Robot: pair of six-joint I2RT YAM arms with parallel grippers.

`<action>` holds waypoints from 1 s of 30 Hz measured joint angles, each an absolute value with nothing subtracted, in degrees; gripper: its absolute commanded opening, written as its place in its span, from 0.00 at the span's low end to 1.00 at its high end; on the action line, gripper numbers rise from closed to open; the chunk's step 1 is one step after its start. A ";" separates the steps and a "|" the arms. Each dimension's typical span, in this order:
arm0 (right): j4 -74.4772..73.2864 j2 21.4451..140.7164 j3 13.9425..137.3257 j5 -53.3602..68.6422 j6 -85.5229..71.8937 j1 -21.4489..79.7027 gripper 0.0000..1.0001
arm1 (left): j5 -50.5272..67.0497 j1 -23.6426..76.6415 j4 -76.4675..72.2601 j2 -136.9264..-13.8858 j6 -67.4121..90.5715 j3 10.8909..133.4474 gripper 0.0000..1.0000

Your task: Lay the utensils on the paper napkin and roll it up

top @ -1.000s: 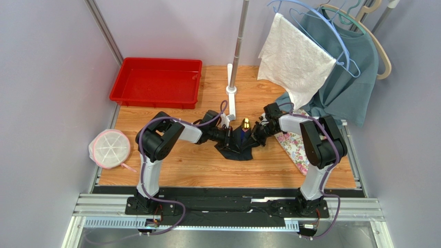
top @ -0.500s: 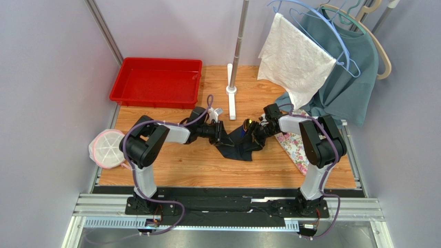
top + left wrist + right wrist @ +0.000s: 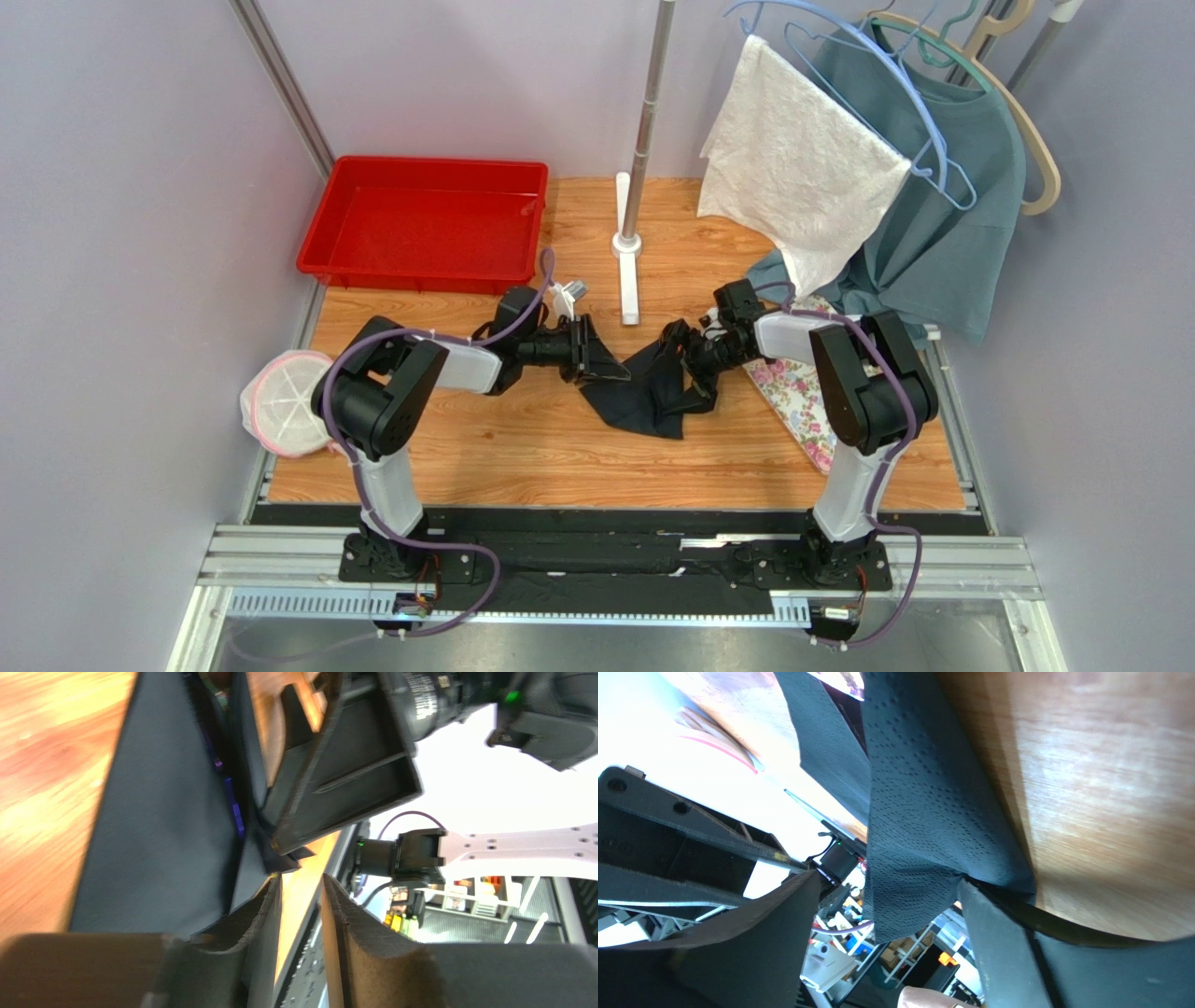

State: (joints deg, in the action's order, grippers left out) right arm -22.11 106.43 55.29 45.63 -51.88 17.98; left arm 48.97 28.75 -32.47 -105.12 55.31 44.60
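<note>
The black paper napkin (image 3: pixel 650 398) lies crumpled in a loose bundle on the wooden table between my two grippers. The utensils are hidden in the top view. In the left wrist view a slim blue strip (image 3: pixel 236 809) shows in a fold of the napkin (image 3: pixel 158 826); I cannot tell whether it is a handle. My left gripper (image 3: pixel 601 367) (image 3: pixel 302 879) stands just left of the bundle, narrowly open, with a corner of the napkin showing at its fingertips. My right gripper (image 3: pixel 678 350) (image 3: pixel 885 890) is wide open at the bundle's upper right. A dotted napkin flap (image 3: pixel 917 812) hangs between its fingers and touches the right finger (image 3: pixel 997 945).
A floral mat (image 3: pixel 794 403) lies under the right arm. A red tray (image 3: pixel 421 224) sits at the back left and a white round cover (image 3: pixel 296 403) at the left edge. A pole stand (image 3: pixel 627 273) rises behind the napkin, with a white cloth (image 3: pixel 800 154) and a teal garment (image 3: pixel 943 224) on hangers.
Both grippers have opened and let go of the napkin bundle. The left arm has drawn back to the left. The gold end that stuck up from the bundle no longer shows.
</note>
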 measured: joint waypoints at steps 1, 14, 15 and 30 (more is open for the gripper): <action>-22.15 106.54 55.35 45.80 -52.07 17.98 0.84 | 49.19 28.82 -33.26 -105.12 55.75 44.60 0.26; -23.27 107.28 56.34 46.00 -52.29 18.37 0.82 | 46.19 31.31 -23.79 -100.44 47.97 45.98 0.18; -23.38 107.37 56.42 46.00 -52.29 18.35 0.82 | 45.25 31.35 -20.34 -99.70 45.34 47.11 0.18; -24.47 107.72 57.08 45.78 -52.03 18.48 0.82 | 34.74 45.21 2.63 -90.56 3.33 59.42 0.16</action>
State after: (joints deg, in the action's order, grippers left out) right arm -24.47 107.72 57.08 45.78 -52.03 18.48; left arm 34.74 45.21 2.63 -90.56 3.33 59.42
